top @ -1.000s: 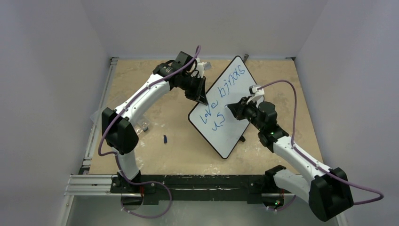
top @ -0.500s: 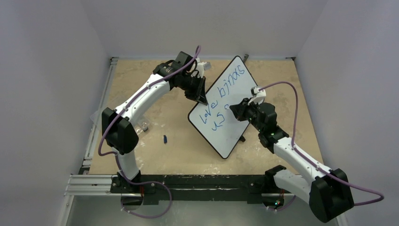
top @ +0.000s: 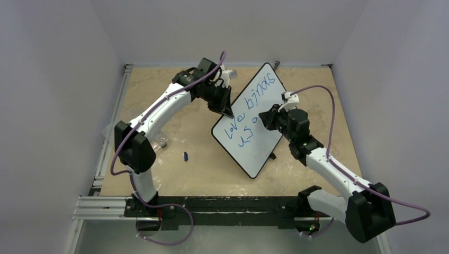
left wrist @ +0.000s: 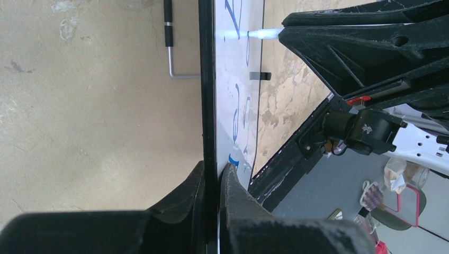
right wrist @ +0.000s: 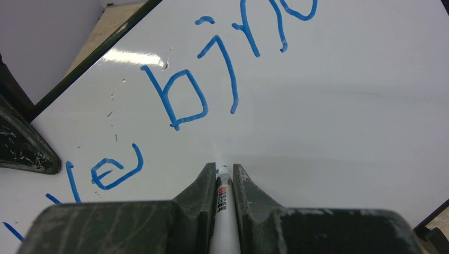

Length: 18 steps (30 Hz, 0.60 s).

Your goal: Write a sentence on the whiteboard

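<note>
The whiteboard [top: 262, 143] stands tilted in the middle of the table, its black rim also seen edge-on in the left wrist view [left wrist: 207, 79]. Blue handwriting, the sentence [top: 249, 114], reads "love binds" with "us" and a small new stroke below; it also shows in the right wrist view [right wrist: 182, 98]. My left gripper [top: 229, 112] is shut on the whiteboard's left edge [left wrist: 213, 172]. My right gripper [top: 263, 117] is shut on a white marker [right wrist: 224, 211], its tip touching the board below "b".
A small blue marker cap [top: 186, 156] lies on the table left of the board. A small clear object [top: 163, 142] lies near the left arm. A bent metal rod [left wrist: 170, 47] lies behind the board. The table's walls rise on three sides.
My right gripper with the marker has moved up and slightly right along the board, leaving a small round stroke after "us". The left arm and board have stayed still.
</note>
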{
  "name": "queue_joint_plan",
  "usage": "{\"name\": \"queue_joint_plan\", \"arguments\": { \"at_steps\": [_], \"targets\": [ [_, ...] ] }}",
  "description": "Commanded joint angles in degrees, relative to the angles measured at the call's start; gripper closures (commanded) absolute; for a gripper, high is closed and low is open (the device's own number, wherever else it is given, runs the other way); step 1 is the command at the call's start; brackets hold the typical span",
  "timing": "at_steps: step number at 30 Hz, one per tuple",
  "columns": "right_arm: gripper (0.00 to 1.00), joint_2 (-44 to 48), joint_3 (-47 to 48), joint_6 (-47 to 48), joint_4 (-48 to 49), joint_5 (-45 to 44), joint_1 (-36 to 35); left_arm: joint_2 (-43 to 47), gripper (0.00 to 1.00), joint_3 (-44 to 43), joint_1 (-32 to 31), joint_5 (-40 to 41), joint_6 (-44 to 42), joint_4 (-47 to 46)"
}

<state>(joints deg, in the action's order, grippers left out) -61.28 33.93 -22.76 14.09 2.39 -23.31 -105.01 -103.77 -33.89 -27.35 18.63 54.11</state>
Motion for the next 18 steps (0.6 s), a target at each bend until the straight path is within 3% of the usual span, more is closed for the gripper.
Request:
{"name": "queue_joint_plan", "arguments": {
  "at_steps": [1,18],
  "targets": [
    [1.00,-1.48,1.45,0.70,-2.05,1.62,-0.57,-0.98,1.00,0.23,-2.17,5.47,-6.33,1.97],
    [1.00,1.51,-2.71,0.23,-4.62,-2.25,-0.52,-1.05,1.00,0.29,-2.15,5.25,-6.24,1.82]
  ]
}}
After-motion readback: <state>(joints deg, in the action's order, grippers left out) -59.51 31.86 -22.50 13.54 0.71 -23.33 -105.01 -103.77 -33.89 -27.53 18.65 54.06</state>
